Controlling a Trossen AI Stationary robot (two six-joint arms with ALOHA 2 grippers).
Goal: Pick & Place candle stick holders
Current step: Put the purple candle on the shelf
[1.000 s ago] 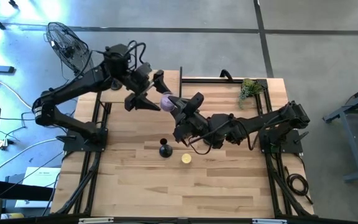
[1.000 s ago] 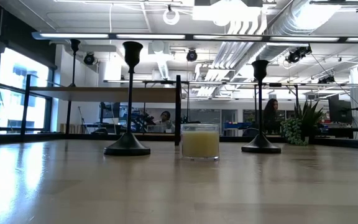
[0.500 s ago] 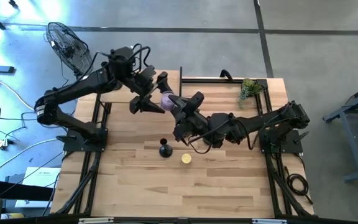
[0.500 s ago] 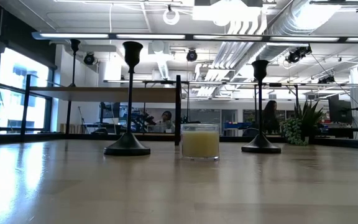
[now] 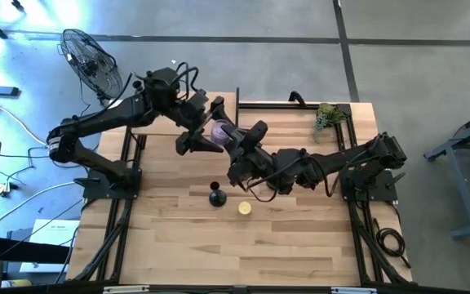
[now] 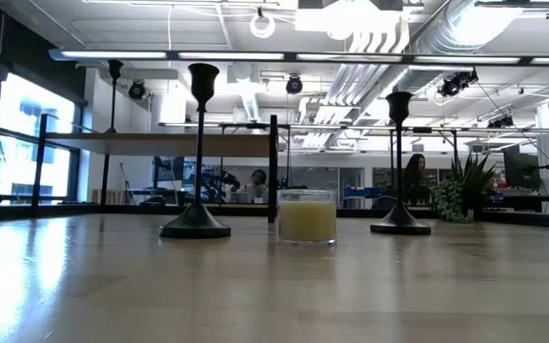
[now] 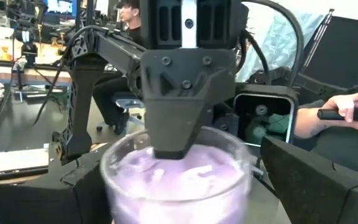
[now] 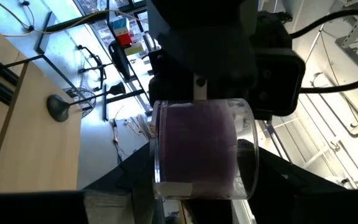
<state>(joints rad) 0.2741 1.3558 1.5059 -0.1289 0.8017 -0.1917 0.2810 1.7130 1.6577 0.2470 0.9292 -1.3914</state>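
Note:
A glass jar of purple candle (image 5: pixel 218 129) hangs above the far middle of the table with my right gripper (image 5: pixel 225 137) shut on it. My left gripper (image 5: pixel 206 135) is open and level, one finger on each side of the jar (image 7: pixel 179 180); I cannot tell whether they touch it. One black candle stick holder (image 5: pixel 216 196) stands on its round base near the table's middle. The low view shows two upright holders (image 6: pixel 196 152) (image 6: pixel 398 162) on the table and a third on the raised shelf. My right arm hides the second holder from above. My right gripper holds the purple candle jar level, from the table's right side. One finger (image 7: pixel 173 134) comes down on the jar's top rim (image 7: pixel 135 149); the other finger is hidden by the jar. The jar (image 8: pixel 204 146) stands upright and clear of the table.
A small glass of yellow candle (image 5: pixel 244 208) stands beside the near holder. A potted plant (image 5: pixel 326 117) sits at the far right corner, and a fan (image 5: pixel 88 61) stands off the table's far left. People sit in the room behind. Bare wood lies toward the near edge.
My left gripper has moved toward the table's right, up to the purple jar, staying open and level. The right gripper and the jar have kept still.

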